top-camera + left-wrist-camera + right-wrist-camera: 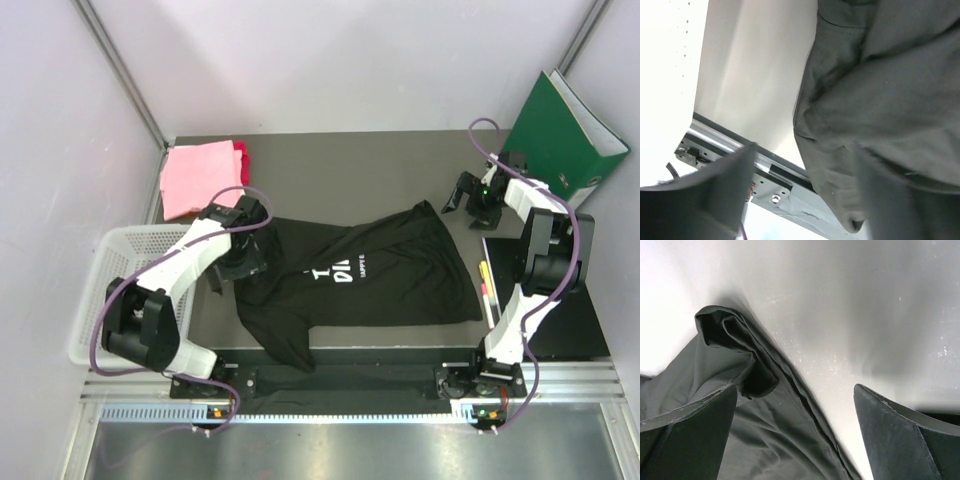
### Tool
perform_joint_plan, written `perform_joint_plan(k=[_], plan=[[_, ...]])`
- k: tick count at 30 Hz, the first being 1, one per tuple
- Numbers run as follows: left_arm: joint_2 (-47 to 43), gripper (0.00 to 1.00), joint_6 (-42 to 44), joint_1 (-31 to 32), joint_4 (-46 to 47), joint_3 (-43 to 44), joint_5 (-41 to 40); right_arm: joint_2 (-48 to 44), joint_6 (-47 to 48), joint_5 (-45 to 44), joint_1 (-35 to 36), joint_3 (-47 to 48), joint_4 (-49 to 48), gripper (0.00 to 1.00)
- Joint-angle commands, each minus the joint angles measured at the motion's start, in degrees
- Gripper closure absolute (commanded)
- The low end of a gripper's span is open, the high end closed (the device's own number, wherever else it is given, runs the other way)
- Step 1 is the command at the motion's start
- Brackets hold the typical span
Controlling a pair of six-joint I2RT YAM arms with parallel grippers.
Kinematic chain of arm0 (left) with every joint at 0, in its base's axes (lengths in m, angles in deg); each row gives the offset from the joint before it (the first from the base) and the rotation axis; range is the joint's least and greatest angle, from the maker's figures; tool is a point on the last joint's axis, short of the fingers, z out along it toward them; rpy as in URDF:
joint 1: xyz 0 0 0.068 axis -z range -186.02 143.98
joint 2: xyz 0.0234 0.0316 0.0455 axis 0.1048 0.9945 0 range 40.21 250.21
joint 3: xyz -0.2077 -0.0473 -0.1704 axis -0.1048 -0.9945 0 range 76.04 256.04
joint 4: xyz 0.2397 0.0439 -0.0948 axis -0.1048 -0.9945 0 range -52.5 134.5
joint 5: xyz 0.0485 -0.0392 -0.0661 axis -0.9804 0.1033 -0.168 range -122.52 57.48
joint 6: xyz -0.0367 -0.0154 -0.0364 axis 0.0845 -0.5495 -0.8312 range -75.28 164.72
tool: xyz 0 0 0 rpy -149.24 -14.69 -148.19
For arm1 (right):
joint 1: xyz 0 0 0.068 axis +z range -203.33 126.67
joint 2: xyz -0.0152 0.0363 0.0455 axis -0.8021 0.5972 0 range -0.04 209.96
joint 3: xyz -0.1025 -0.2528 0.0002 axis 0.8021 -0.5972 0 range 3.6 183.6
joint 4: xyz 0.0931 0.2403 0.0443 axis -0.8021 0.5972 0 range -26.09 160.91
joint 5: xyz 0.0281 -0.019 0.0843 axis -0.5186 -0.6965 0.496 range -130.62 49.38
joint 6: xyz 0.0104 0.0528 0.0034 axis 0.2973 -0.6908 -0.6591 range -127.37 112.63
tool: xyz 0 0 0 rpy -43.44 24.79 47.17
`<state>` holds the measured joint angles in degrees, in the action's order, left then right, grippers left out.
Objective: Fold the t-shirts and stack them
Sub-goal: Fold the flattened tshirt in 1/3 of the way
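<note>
The black t-shirt [370, 275] with white chest lettering lies rumpled and spread across the middle of the table. A light pink shirt [200, 175] lies folded at the back left, and a darker pink-red shirt [240, 155] shows at its right edge. My left gripper [240, 262] is open at the black shirt's left edge; in the left wrist view [805, 200] the cloth [880, 100] fills the right side. My right gripper [465, 198] is open just past the shirt's back right corner; in the right wrist view [795, 435] the folded hem corner [735, 340] lies ahead of the left finger's tip.
A white mesh basket [100, 290] stands on the table's left end. A green binder [565, 130] leans at the back right. Pens [487, 290] lie beside a dark pad at the right. A metal rail [350, 385] runs along the front.
</note>
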<state>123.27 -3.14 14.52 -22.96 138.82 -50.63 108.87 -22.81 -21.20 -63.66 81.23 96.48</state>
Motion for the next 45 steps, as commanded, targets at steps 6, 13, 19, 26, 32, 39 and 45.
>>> perform_joint_plan(k=[6, 13, 19, 26, 32, 39, 45], plan=[[-2.39, 0.02, 4.78, 0.12, 8.21, 6.46, -6.67, 1.31, -0.47, 4.39, 0.39, 0.33, -5.5, 0.02], [15.51, 0.02, 6.37, -1.02, 10.95, 17.45, -8.0, 4.21, -2.05, 7.56, 3.03, 2.62, -8.58, 0.14], [24.76, 0.02, 6.72, -2.51, 9.89, 25.63, -8.61, 3.6, -2.93, 9.93, 4.0, 3.59, -8.14, 0.28], [27.85, 0.03, 7.51, -5.33, 11.65, 26.86, -8.61, 5.09, -3.8, 9.94, 5.4, 3.93, -10.43, 0.31], [31.1, 0.03, 7.95, -6.12, 12.0, 29.93, -8.26, 9.31, -3.46, 7.66, 8.74, 5.96, -9.38, 0.35], [34.78, 0.12, 8.48, -6.21, 12.71, 32.75, -7.56, 11.24, -3.72, 1.94, 12.35, 7.1, -8.5, 0.87], [38.04, 0.37, 8.3, -6.3, 12.97, 34.77, -7.73, 9.84, -4.25, -2.71, 12.35, 6.66, -8.32, 1.0]])
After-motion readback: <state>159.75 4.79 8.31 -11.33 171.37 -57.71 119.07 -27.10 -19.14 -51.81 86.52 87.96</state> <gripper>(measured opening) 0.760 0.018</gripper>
